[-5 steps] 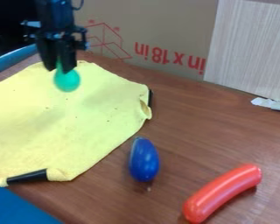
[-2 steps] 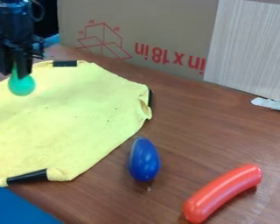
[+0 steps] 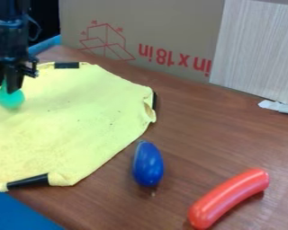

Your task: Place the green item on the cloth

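One brown table [image 3: 194, 130], wood-grained, carrying the pieces below. One yellow cloth [image 3: 80, 121], spread flat as the target; its edges bear black tape [image 3: 28, 181], presumably to keep it from sliding or curling. One black claw [image 3: 5, 87], at the upper left over the cloth, pointing down, its fingers closed on the green item; the hold seems chosen so the rounded lower part faces the cloth for setting down. One red curved piece [image 3: 227, 198], lying on the table, apart from the cloth, likely no part of this job. One blue oval piece [image 3: 148, 164], likewise on the table, near the cloth's edge. One green item [image 3: 11, 99], between the claw's fingertips and bulging out below them, over the cloth's far left part; whether it touches the fabric, cannot tell.
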{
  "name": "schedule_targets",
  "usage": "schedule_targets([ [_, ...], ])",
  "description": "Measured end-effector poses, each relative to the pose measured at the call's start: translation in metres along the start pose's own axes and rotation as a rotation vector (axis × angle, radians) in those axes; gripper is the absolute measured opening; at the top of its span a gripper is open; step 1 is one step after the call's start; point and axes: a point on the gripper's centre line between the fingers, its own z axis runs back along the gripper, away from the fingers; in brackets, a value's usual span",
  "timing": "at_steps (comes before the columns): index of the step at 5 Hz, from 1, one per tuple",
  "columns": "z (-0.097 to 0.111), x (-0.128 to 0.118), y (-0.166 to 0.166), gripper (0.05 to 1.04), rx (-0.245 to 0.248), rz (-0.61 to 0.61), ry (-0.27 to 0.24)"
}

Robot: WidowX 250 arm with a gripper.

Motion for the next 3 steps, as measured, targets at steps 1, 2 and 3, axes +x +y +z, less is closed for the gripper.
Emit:
schedule_targets([
  [1,-0.002,-0.003,0.012,0.375,0.026,0.016,0.003],
  [2,0.002,-0.007,0.023,0.375,0.018,0.031,0.024],
  [3,0.004,-0.009,0.028,0.375,0.015,0.021,0.035],
])
